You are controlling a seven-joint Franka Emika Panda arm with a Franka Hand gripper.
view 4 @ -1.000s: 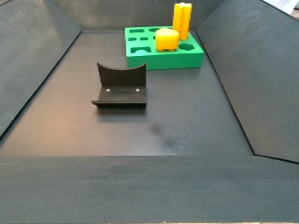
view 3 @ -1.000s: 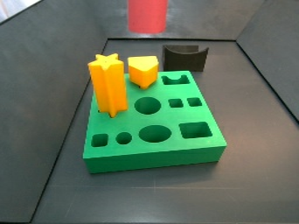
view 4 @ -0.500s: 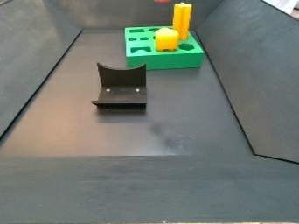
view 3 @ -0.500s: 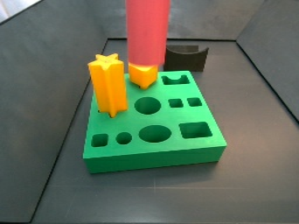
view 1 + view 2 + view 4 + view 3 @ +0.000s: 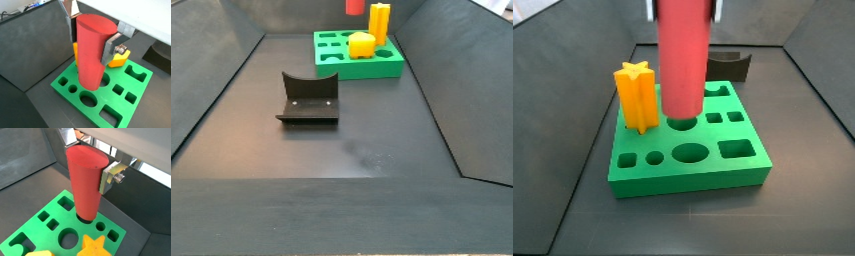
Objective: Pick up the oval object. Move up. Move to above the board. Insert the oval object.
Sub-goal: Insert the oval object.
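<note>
Pincer (image 5: 90,31) clamps oval object (image 5: 91,55) over board (image 5: 73,82).

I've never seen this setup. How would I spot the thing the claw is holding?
Find the green board with shaped holes. Over its middle, the gripper holds a tall red peg upright, its foot in the air. Unlike the orange star peg beside it, it is smooth and rounded.
</note>
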